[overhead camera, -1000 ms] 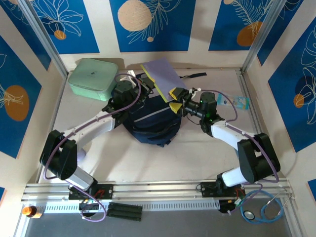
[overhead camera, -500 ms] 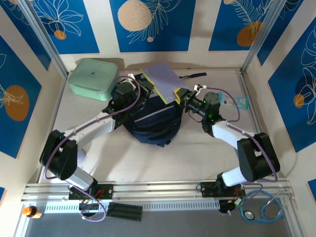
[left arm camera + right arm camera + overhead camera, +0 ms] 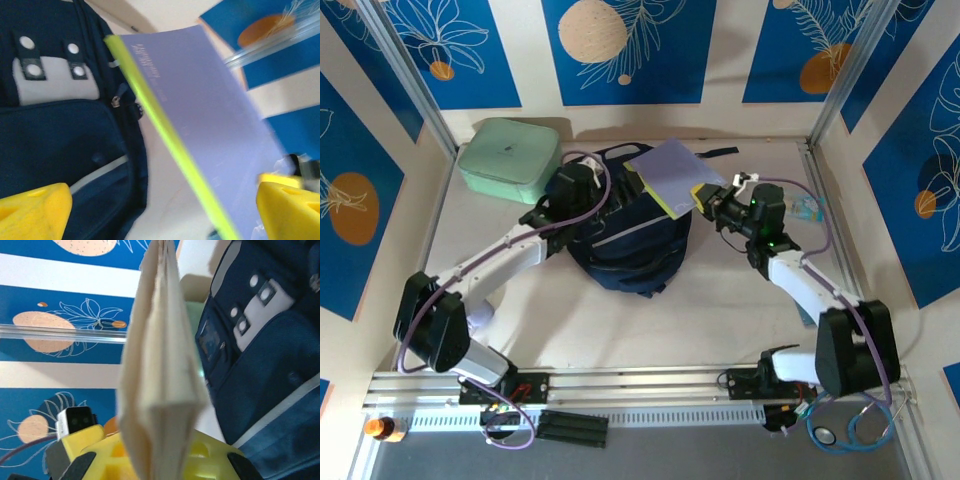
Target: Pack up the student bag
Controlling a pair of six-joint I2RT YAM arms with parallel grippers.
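Over the bag (image 3: 630,250), your right gripper (image 3: 704,196) pinched a notebook (image 3: 670,170) while your left gripper (image 3: 162,207) gaped; soft and limp, the bag probably wanted holding at its opening's rim.

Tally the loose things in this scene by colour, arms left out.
Navy blue: 1, the student bag
Mint green: 1, the case
Purple with a yellow-green spine: 1, the notebook
Pale blue: 1, a small packet near the table's right edge
Lavender: 1, a thing at the table's left
Orange: 1, a bottle at the front
Blue: 1, the stethoscope at the front
Total: at least 7
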